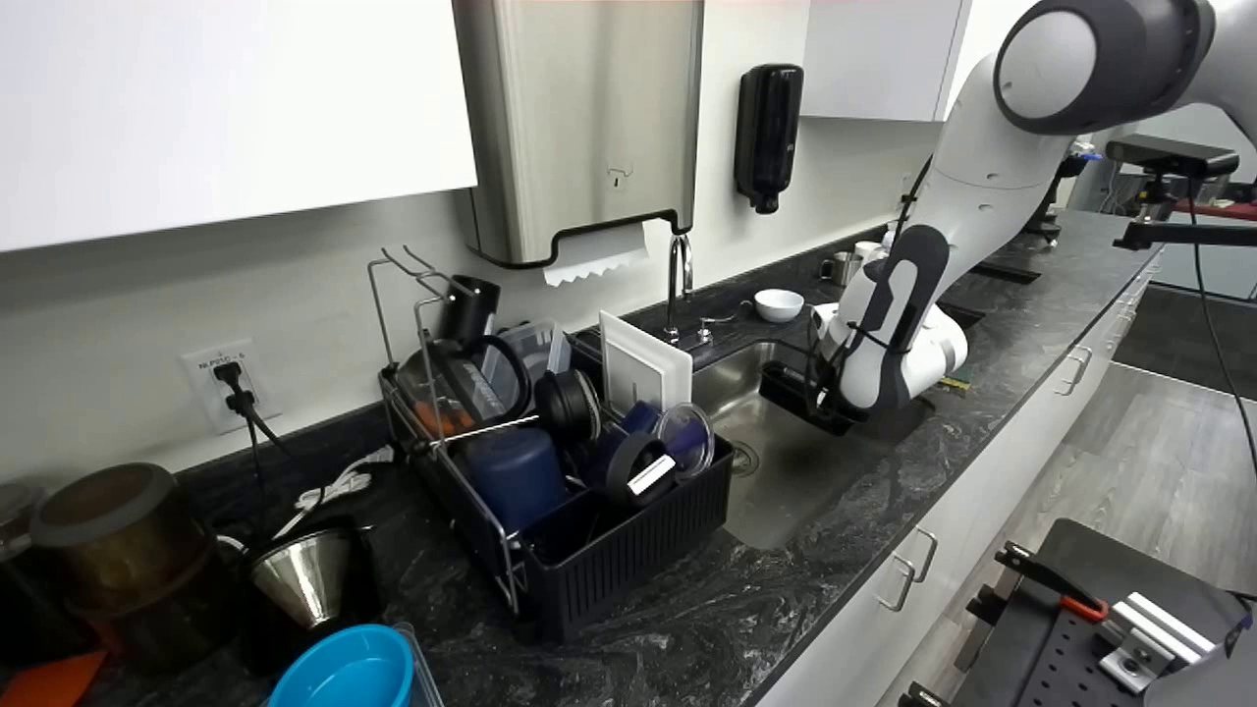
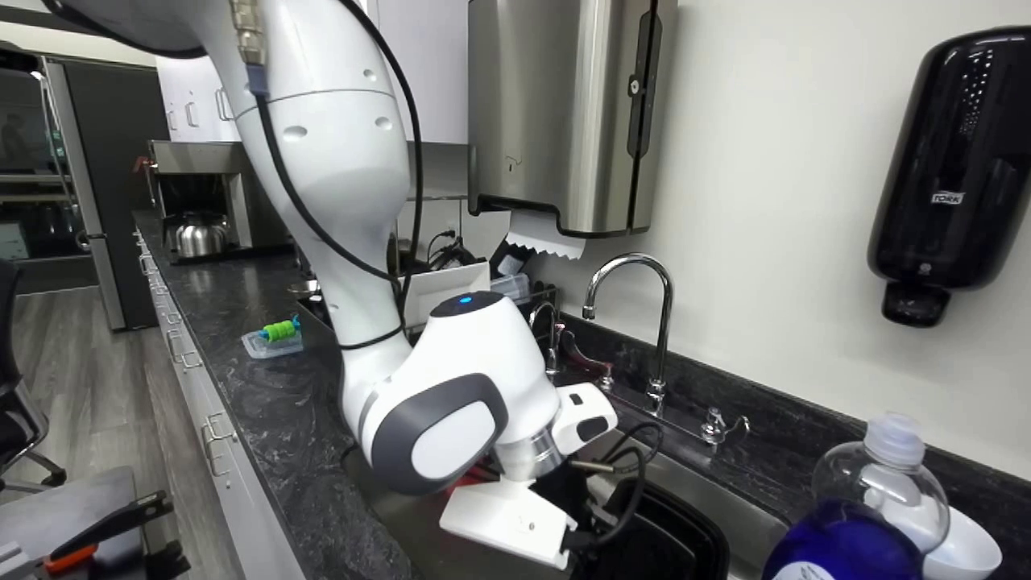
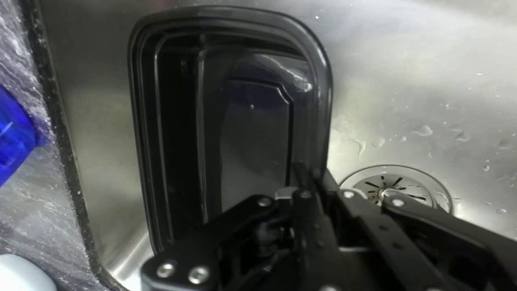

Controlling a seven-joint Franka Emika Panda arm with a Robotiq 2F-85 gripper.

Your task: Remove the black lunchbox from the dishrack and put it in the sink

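Note:
The black lunchbox (image 3: 254, 137) is a rectangular open container with rounded corners. In the wrist view it is over the steel sink (image 3: 396, 81). My gripper (image 3: 317, 173) is shut on its right side wall, near the drain. The lunchbox also shows in both exterior views (image 1: 781, 388) (image 2: 685, 532), within the outline of the sink (image 1: 786, 481). I cannot tell whether its underside touches the sink floor. In an exterior view the black dishrack (image 1: 628, 560) stands beside the sink. The fingertips are mostly hidden by the arm in the exterior views.
The dishrack holds a white plate (image 1: 648, 368), a blue container (image 1: 516, 476) and several other dishes. A curved faucet (image 2: 664, 322) rises behind the sink. A blue soap bottle (image 2: 846, 532) and a white cup (image 1: 779, 304) stand on the counter by the sink.

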